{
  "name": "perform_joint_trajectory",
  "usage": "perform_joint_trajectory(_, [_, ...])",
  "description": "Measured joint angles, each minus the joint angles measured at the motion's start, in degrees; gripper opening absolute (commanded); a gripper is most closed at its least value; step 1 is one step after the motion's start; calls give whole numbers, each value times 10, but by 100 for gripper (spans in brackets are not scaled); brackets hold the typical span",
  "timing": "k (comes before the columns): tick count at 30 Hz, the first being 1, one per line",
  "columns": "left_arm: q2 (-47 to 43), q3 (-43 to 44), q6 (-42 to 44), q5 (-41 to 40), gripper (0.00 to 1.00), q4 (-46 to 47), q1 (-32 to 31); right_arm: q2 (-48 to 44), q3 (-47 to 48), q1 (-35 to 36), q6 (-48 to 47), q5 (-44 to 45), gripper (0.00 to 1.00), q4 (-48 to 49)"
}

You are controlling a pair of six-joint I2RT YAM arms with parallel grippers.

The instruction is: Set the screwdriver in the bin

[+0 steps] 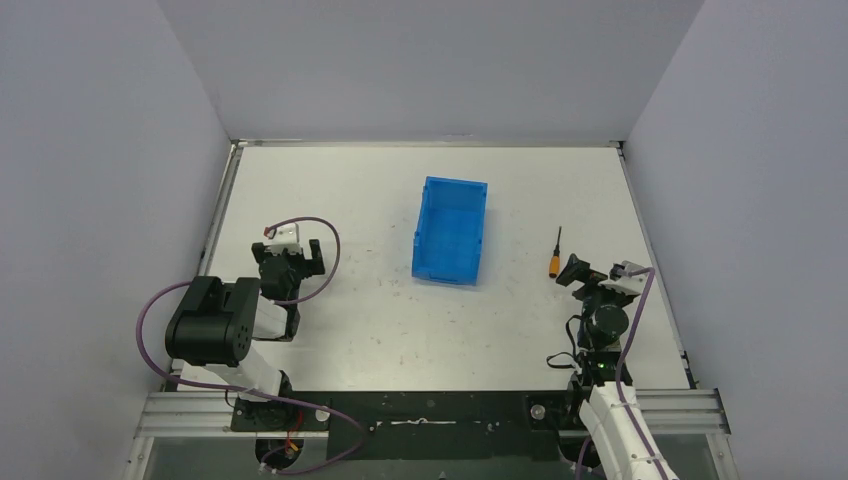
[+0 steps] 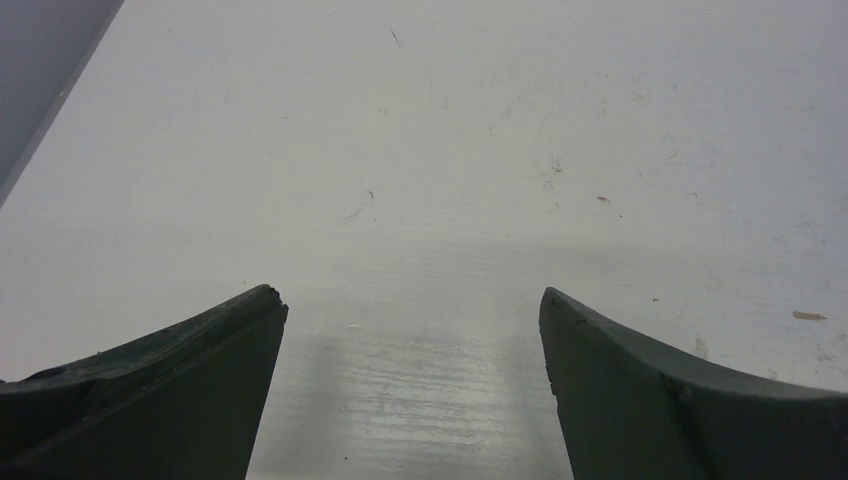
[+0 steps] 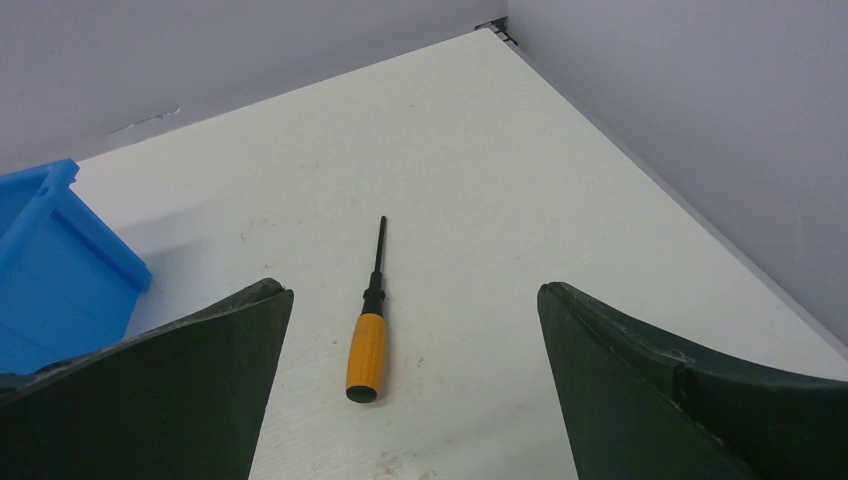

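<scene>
Top view: screwdriver [image 1: 556,251] lies flat, well right of blue plastic bin [image 1: 450,236]; right gripper [image 1: 585,272] near its handle.
Left wrist: left gripper [image 2: 412,300] spread, empty, over scuffed matte table [image 2: 450,150].
Right wrist: jaws released wide; smooth orange handle nearest, thin black shaft pointing away.
Risk: round handle may roll if pinch lands off-centre.

the left end effector [image 2: 410,296] hangs low over the white tabletop [image 2: 450,150], its two dark fingers [image 2: 170,390] entering from the bottom corners with the jaws spread wide. bare tabletop shows between them, glossy there with a faint shadow. fine scratches and small specks [image 2: 603,200] mark the surface. a grey wall [image 2: 40,60] cuts the upper left corner.
</scene>
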Motion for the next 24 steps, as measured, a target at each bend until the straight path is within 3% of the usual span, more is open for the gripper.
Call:
perform_joint_trajectory(13, [0,0,0,0,97,0,0,5,19,0,14,-8,100,-43])
perform_joint_trajectory(17, [0,0,0,0,97,0,0,63,118,0,31,-12,100,-110])
perform_joint_trajectory(24, [0,0,0,0,97,0,0,261,360,0,41,-26,100,-248])
